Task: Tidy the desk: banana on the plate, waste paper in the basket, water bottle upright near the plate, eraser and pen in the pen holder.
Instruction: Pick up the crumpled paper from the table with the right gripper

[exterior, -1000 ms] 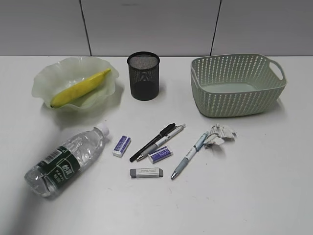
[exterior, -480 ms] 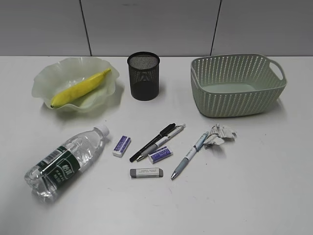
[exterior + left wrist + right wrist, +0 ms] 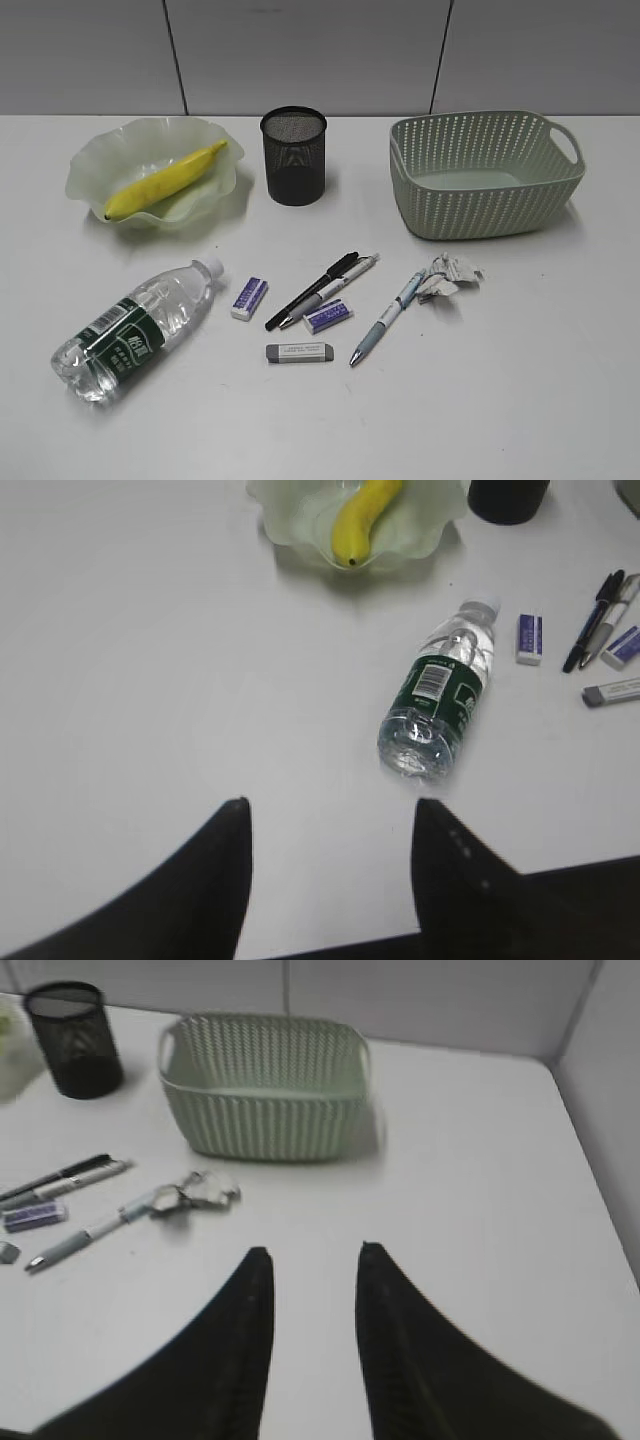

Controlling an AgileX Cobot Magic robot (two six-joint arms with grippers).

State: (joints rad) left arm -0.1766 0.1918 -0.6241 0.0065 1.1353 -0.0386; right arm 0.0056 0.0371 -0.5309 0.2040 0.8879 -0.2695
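Observation:
The banana [image 3: 165, 180] lies in the ruffled pale green plate [image 3: 90, 150] at the back left. Near the front left the water bottle [image 3: 135, 330] lies on its side, cap towards the plate. Three erasers [image 3: 249, 298] and three pens [image 3: 312, 290] are scattered mid-desk, with the waste paper [image 3: 448, 275] by the blue pen [image 3: 388, 317]. The pen holder [image 3: 293, 155] and the basket [image 3: 485, 172] stand at the back. My left gripper [image 3: 332, 805] is open over bare desk, short of the bottle [image 3: 440, 702]. My right gripper [image 3: 315, 1250] is open and empty, high above the desk, well short of the waste paper [image 3: 205, 1192].
The white desk [image 3: 520, 400] runs to a grey panelled wall at the back. In the right wrist view a side wall [image 3: 610, 1080] bounds the desk on the right. Neither arm shows in the exterior view.
The dark shadow at the front left beside the bottle has faded away. None of the objects has moved.

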